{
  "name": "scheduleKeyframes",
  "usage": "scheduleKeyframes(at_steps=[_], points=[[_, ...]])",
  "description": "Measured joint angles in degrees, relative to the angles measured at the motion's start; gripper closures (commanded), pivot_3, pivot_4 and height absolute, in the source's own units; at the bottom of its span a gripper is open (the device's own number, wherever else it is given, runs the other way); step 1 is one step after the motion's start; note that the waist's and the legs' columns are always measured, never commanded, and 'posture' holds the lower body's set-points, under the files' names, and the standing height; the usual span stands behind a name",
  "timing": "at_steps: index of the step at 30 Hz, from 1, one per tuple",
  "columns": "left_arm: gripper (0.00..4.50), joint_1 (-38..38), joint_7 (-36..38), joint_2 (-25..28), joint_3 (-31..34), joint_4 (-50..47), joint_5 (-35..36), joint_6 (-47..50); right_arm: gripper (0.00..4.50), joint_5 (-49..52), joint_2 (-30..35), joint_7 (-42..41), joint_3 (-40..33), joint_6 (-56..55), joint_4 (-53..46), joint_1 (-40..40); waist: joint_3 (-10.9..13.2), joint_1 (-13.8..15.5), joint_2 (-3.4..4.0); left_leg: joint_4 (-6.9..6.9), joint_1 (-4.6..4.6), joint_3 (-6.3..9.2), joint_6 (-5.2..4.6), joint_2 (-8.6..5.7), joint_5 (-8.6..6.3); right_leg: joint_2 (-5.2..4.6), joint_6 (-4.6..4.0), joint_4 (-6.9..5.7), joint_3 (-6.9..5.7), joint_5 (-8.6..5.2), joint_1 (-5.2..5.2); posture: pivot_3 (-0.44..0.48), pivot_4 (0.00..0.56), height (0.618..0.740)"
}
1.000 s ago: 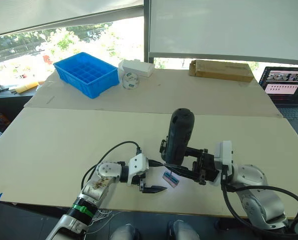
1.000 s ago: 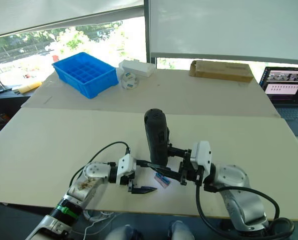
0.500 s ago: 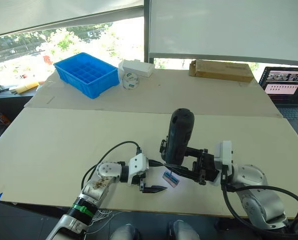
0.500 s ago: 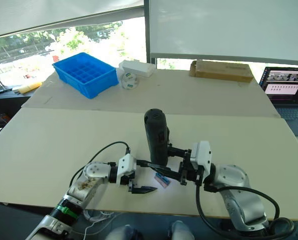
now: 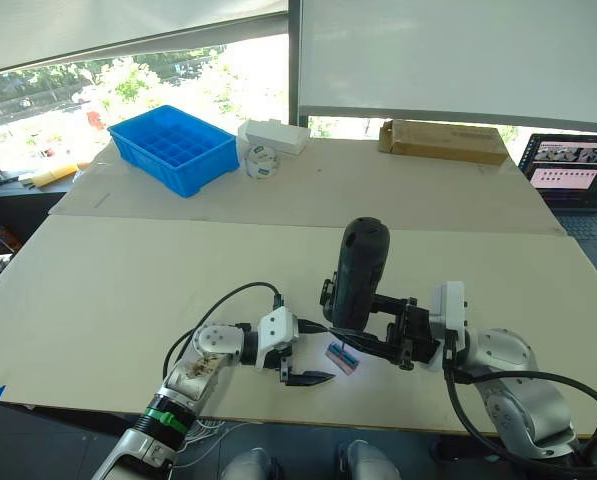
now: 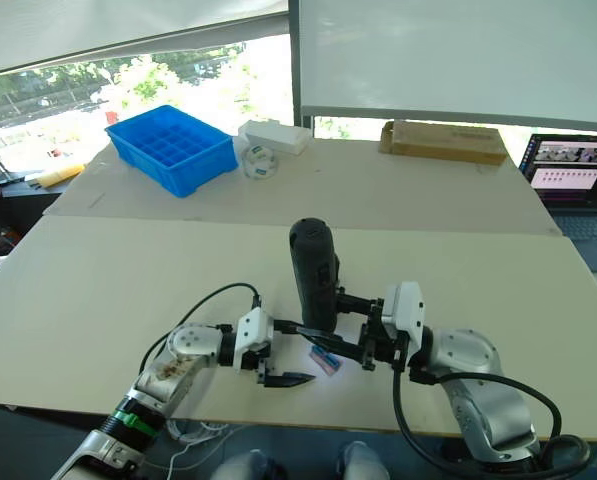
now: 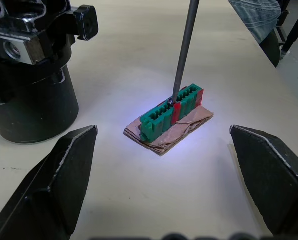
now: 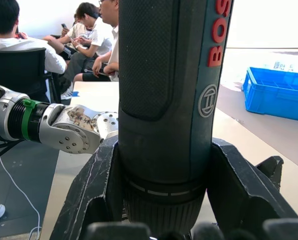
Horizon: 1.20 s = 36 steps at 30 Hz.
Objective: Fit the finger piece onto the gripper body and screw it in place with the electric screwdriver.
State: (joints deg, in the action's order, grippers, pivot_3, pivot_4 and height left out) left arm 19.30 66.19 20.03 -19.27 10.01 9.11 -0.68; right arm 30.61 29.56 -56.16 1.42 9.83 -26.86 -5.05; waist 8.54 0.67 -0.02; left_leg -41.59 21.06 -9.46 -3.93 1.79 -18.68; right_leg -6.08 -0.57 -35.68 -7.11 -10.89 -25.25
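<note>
While the right gripper point(image 5: 378, 325) pinches the long thick black cylindrical electric screwdriver point(image 5: 361, 273) between its two black fingers, the tool stands nearly upright near the front edge of the pale wooden surface point(image 5: 128, 280). Its thin metal bit point(image 7: 183, 47) comes down onto a small green block with a red stripe point(image 7: 171, 111), which lies on a scrap of brown card point(image 7: 186, 129); a bluish glow spreads over the surface around the block. The bit's tip touches the block at the red stripe.

The left gripper point(image 5: 303, 352) hovers low just beside the block, its two black fingers point(image 7: 59, 185) spread wide with the block lying between them, touching neither.

In the left wrist view, the black mechanical gripper body with a round cylindrical base point(image 7: 31, 107) stands on the surface near the green block, apart from it.

Well back on the surface sit a blue plastic compartment tray point(image 5: 173, 148), a white box point(image 5: 273, 135), a brown cardboard box point(image 5: 443, 141) and an open laptop point(image 5: 576, 178).
</note>
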Motion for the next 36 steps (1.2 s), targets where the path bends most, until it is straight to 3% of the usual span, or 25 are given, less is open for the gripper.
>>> scheduleKeyframes(at_steps=[36], points=[[0.02,0.00,-0.08,0.00,-0.02,0.07,0.00,-0.11,2.59,1.08,0.95,-0.69,-0.04,0.30,0.57,0.00,0.00,0.00,0.00,-0.01,0.01,0.02,-0.04,0.00,-0.02,-0.05,0.00,-0.01,0.00,0.00,-0.01,0.000,0.150,0.740]])
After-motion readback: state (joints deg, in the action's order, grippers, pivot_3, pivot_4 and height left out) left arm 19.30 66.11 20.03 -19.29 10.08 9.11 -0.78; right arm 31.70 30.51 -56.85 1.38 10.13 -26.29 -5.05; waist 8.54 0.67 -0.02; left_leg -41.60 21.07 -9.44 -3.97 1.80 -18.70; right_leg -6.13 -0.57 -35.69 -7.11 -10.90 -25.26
